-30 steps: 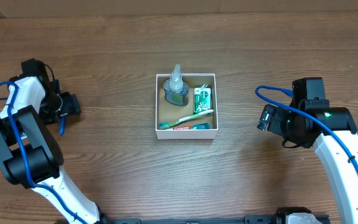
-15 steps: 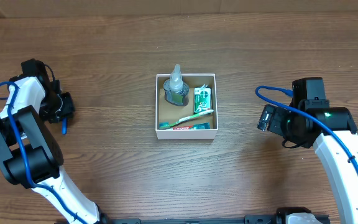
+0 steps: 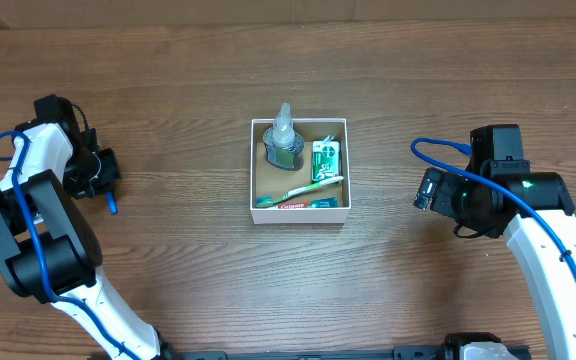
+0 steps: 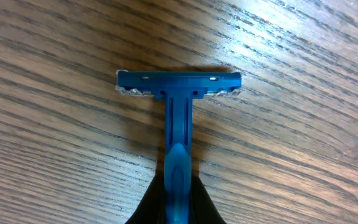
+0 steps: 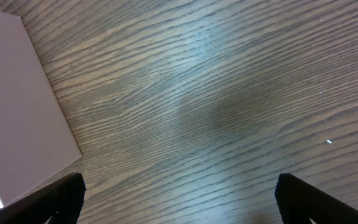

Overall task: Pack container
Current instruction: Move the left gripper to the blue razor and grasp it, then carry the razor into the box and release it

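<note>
Overhead, container (image 3: 299, 214) central, left pincer (image 3: 107, 187) well apart — gripping blue razor (image 4: 178, 118).

light: bright, even, from above | shadows: soft, thin one on the counter (image 3: 298, 290) along the container (image 3: 299, 214)'s front wall | glare: pale sheen on wood right of the container in right wrist view, blurred dark patch beneath it | focus: overhead sharp; razor (image 4: 178, 84) crisp
</note>
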`<action>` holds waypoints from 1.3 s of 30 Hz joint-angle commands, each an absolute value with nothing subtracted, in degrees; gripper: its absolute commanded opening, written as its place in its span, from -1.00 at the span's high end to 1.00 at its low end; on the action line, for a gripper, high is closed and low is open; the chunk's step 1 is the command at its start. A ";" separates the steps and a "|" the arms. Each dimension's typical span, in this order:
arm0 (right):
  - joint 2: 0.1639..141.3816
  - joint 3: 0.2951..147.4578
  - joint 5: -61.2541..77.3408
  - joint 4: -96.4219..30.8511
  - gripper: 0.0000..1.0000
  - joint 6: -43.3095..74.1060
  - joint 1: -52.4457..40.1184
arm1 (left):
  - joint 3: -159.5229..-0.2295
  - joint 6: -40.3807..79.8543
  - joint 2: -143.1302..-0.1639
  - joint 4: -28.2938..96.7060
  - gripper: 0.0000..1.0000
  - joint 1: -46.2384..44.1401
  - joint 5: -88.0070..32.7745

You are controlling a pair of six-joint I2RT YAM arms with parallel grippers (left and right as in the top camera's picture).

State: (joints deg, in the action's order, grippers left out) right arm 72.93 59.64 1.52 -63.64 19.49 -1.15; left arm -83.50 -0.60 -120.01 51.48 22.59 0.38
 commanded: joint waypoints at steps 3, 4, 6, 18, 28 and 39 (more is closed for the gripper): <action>72.69 60.40 1.61 -63.37 -1.00 19.44 -0.95 | -84.23 -1.06 -117.38 52.97 0.92 20.73 -3.86; 72.69 60.40 1.61 -63.37 -1.00 19.44 -0.95 | -84.40 -1.04 -116.40 53.10 0.92 20.16 -4.21; 72.69 60.40 1.61 -63.35 -1.00 19.44 -0.93 | -84.53 -0.84 -112.44 53.30 0.92 17.96 -4.56; 72.69 60.40 1.61 -62.94 -1.00 19.44 -0.95 | -84.53 -13.85 -88.40 52.23 0.92 -12.88 -5.34; 72.69 60.40 1.63 -62.72 -1.00 19.44 -0.95 | -84.51 -16.34 -98.15 50.39 0.92 -35.11 -5.37; 72.69 60.40 1.61 -62.74 -1.00 19.44 -0.95 | -84.53 -15.00 -108.12 49.78 0.79 -34.81 -5.37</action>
